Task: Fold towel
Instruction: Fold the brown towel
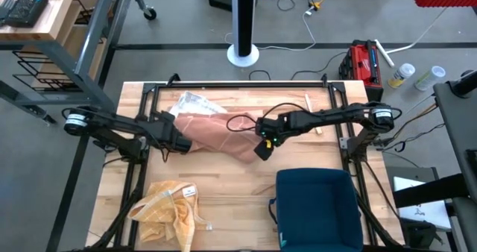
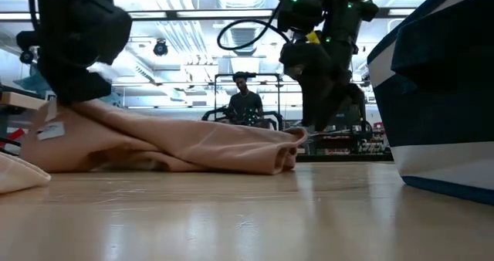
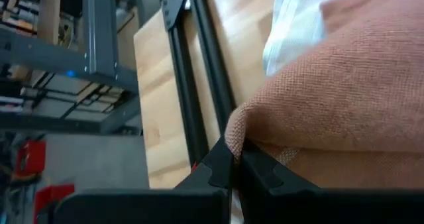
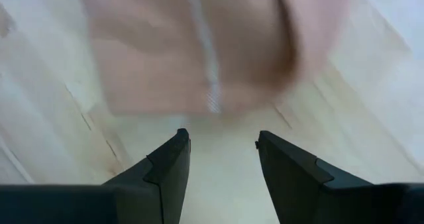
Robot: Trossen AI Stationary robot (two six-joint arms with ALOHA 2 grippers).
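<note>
**Mia:** Where is the towel?

**Sam:** The pink towel [image 1: 216,134] lies in the middle of the top picture, a bit up and to the left. It is bunched up, not flat.

**Mia:** What is on the far left?

**Sam:** The left gripper [image 1: 181,142] is at the towel's left end. Its claw is pinched tight on the cloth. Its own camera shows the cloth squeezed between the two dark fingers [image 3: 222,168].

**Mia:** And on the right?

**Sam:** The right gripper [image 1: 262,149] hangs over the towel's right end, near the middle of the picture. Its claw is open and holds nothing. Its own camera shows bare table [image 4: 218,177] between the fingers, with the towel's edge just past them.

**Mia:** Is the folding done?

**Sam:** I think not. From the low camera the towel looks lumpy, with layers rolled over each other. It may be partly doubled over. It probably needs smoothing and at least one more neat fold.
</note>
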